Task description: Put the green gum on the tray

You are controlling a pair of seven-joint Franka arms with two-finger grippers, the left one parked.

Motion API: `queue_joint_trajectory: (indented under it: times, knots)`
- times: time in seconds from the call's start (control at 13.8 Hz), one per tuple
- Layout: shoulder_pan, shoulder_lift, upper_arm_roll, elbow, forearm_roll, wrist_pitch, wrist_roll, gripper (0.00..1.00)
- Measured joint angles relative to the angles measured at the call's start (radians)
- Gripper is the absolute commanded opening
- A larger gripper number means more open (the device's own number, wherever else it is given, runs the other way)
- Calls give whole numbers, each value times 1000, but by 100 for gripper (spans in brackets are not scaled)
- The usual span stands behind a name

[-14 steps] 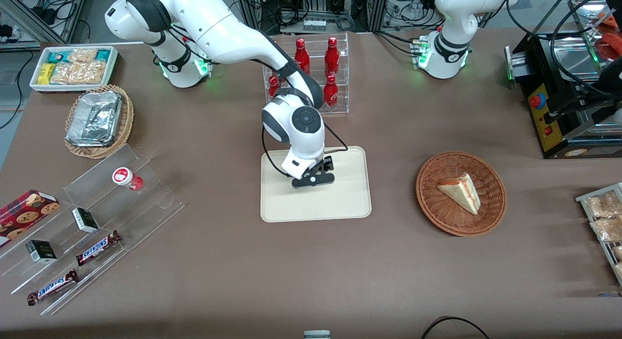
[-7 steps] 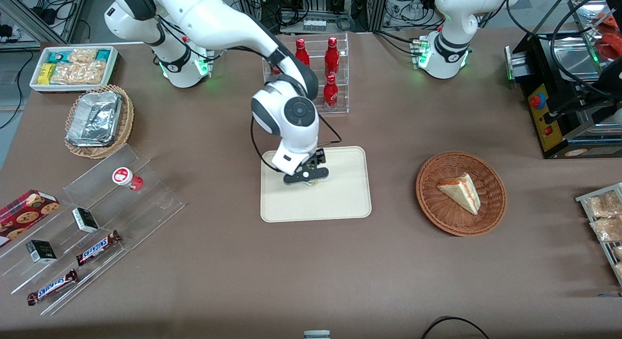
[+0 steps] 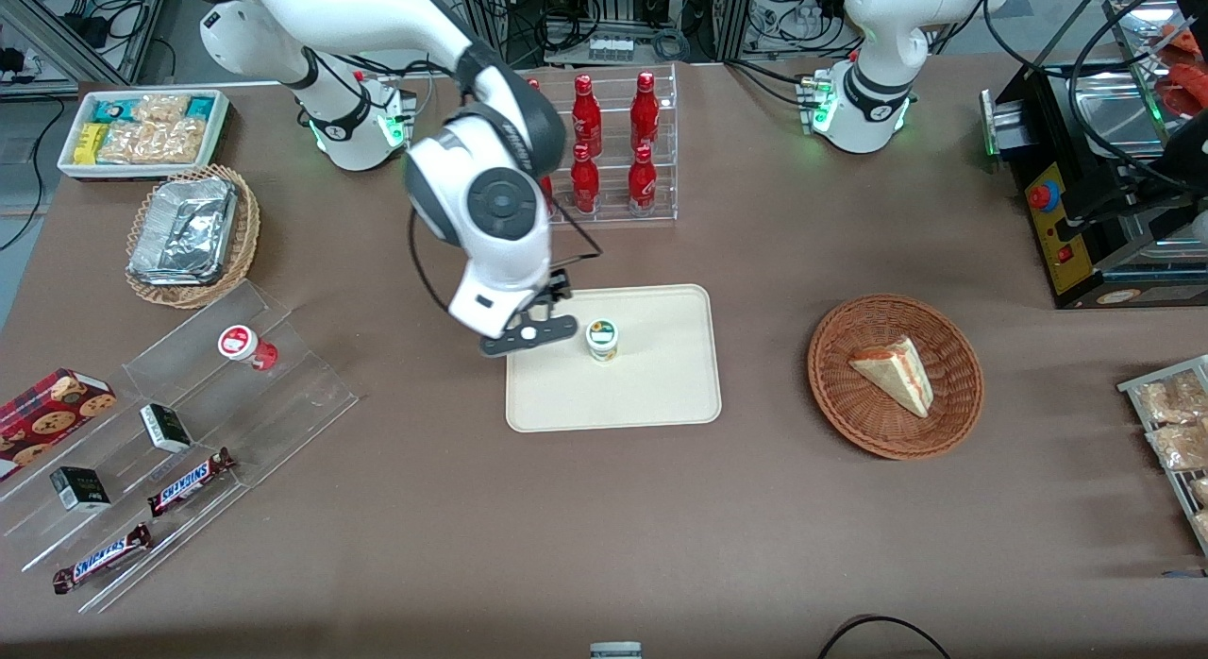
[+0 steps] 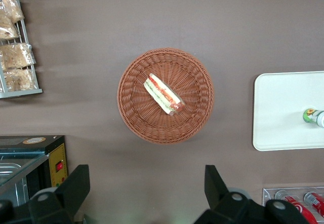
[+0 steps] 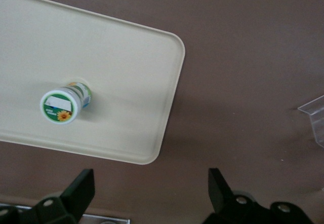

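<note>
Front view: the green gum (image 3: 601, 339) stands upright on the cream tray (image 3: 661, 395), nothing touching it. The gripper (image 3: 528, 335) hangs raised above the tray's edge toward the working arm's end, beside the canister and apart from it, holding nothing.

Left wrist view: the canister sits alone on the tray (only part of the tray shows).

Right wrist view: the gum's green-and-white lid (image 5: 62, 106) shows from above, well inside the tray's rim (image 5: 172, 92); the fingers (image 5: 78, 188) are spread wide and empty.

The placing looks done; only moving the arm clear seems left.
</note>
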Motion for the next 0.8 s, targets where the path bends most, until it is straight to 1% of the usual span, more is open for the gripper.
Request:
queue_joint_trajectory:
  times: [0.22,0.36,0.51,0.8]
  knots:
    - [-87,-49,0,-2,0,-54,-78,100]
    - [-157,-85,1,-16,0,-69,-98,100]
    - [-238,-129,7,-45,0,-73,-124,100]
    - [-422,-202,11,-103,0,-77,-278,100]
